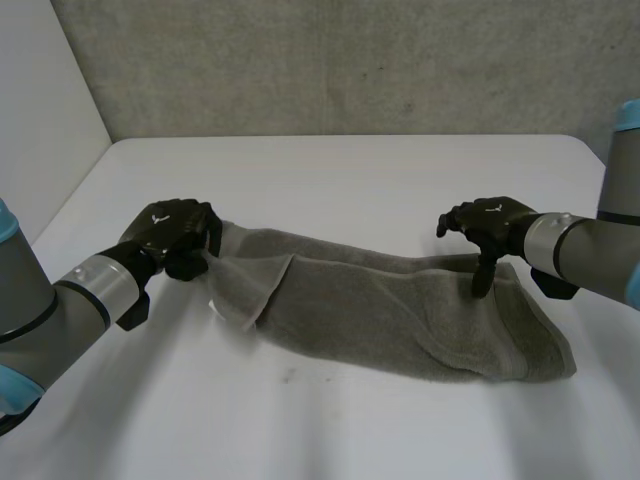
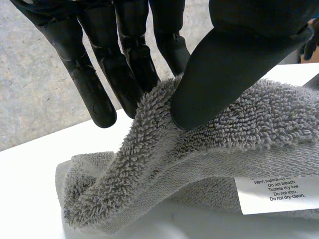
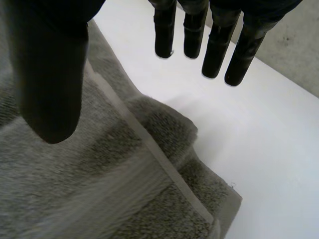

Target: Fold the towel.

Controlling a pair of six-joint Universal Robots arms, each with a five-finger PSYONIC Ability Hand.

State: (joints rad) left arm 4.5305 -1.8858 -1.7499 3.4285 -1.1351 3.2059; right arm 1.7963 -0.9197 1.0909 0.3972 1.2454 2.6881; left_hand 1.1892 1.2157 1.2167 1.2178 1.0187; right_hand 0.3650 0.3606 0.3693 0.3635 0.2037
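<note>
Found towel [image 1: 400, 315] soft, limp, light, bound to sag when lifted. Found left robot hand [image 1: 170, 232] pinching one end's edge, right robot hand [image 1: 492, 222] spread over the other. Judged corners best to grip.

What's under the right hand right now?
The towel lies under the right hand, below its thumb; bare table under its fingers. Whatever is beneath the towel is covered.
</note>
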